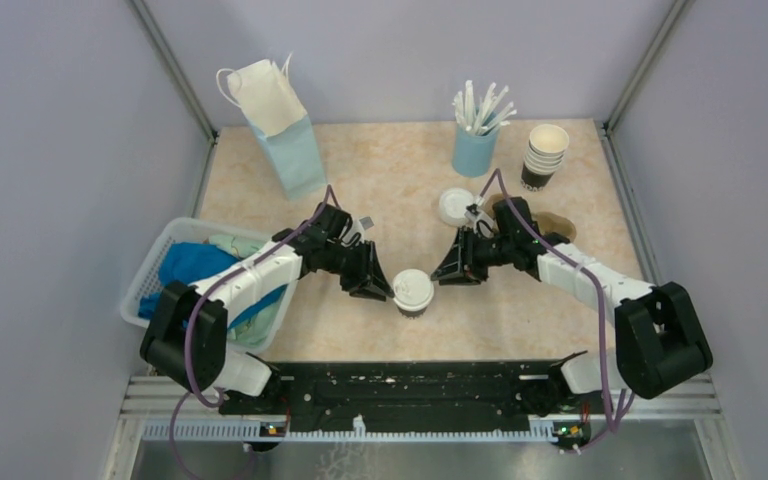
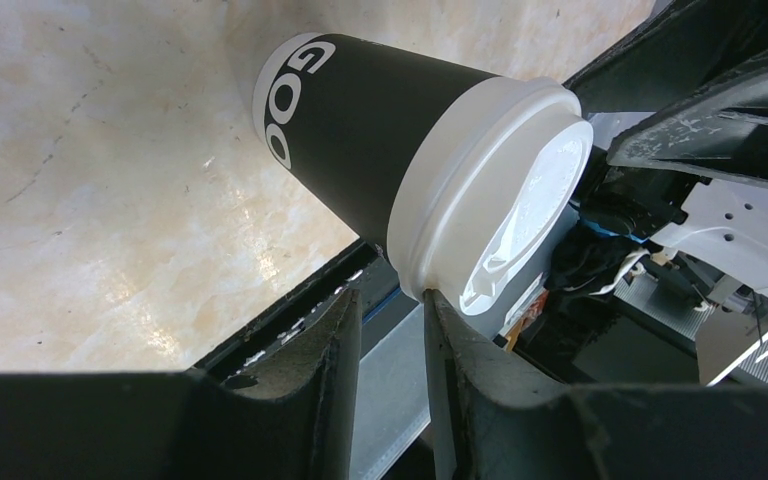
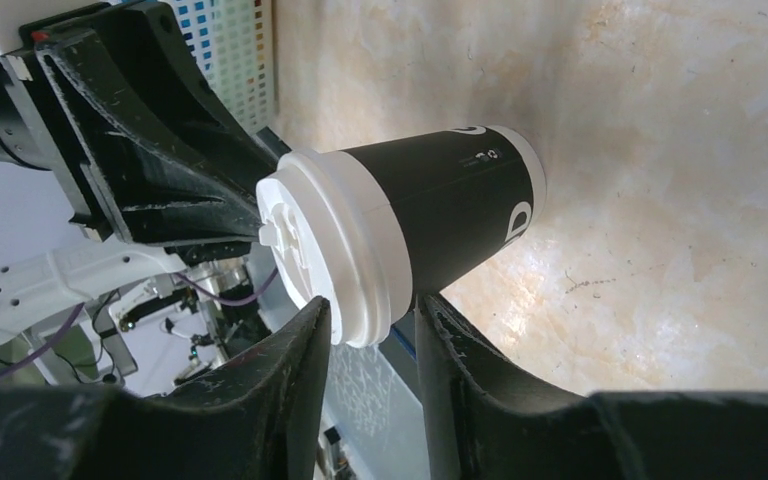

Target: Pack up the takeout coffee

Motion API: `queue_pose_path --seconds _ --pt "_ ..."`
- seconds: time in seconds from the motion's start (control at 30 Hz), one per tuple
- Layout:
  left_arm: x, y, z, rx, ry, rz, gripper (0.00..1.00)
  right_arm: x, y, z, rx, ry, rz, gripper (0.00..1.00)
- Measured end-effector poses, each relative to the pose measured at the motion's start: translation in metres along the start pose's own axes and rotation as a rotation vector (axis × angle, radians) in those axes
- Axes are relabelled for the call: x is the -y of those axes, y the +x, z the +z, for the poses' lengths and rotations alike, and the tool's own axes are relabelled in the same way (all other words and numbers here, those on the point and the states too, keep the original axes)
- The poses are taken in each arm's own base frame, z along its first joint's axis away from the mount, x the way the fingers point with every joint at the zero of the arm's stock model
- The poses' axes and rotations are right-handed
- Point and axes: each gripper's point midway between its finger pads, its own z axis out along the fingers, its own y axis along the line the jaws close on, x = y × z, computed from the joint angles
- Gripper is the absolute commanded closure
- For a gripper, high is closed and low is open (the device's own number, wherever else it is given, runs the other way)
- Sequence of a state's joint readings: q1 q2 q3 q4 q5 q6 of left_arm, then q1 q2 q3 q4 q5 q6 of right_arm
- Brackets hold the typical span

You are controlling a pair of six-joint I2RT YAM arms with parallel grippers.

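We are seeing the takeout coffee (image 1: pixel 413 293) standing upright near-centre on the counter (image 1: pixel 380 170), long axis vertical, lid pointing up, between left pincer (image 1: pixel 384 290) and right pincer (image 1: pixel 444 274), both partly released, grasping nothing.

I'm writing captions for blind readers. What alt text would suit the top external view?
A lidded takeout coffee cup stands near the front of a marble-patterned table, with the left gripper and right gripper flanking it. Behind are a white and light-blue paper bag, a holder of white sticks, a loose lid and stacked cups; a white basket of cloths sits at left.
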State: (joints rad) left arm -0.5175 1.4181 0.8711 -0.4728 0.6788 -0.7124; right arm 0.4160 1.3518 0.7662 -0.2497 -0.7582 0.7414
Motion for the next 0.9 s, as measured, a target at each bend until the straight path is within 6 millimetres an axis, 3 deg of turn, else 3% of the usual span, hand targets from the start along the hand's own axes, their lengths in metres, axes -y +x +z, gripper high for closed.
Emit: queue_pose_path --seconds 0.9 --pt "0.0 0.004 0.004 -0.01 0.021 -0.002 0.69 0.021 0.007 0.014 -0.017 -0.036 -0.017 0.75"
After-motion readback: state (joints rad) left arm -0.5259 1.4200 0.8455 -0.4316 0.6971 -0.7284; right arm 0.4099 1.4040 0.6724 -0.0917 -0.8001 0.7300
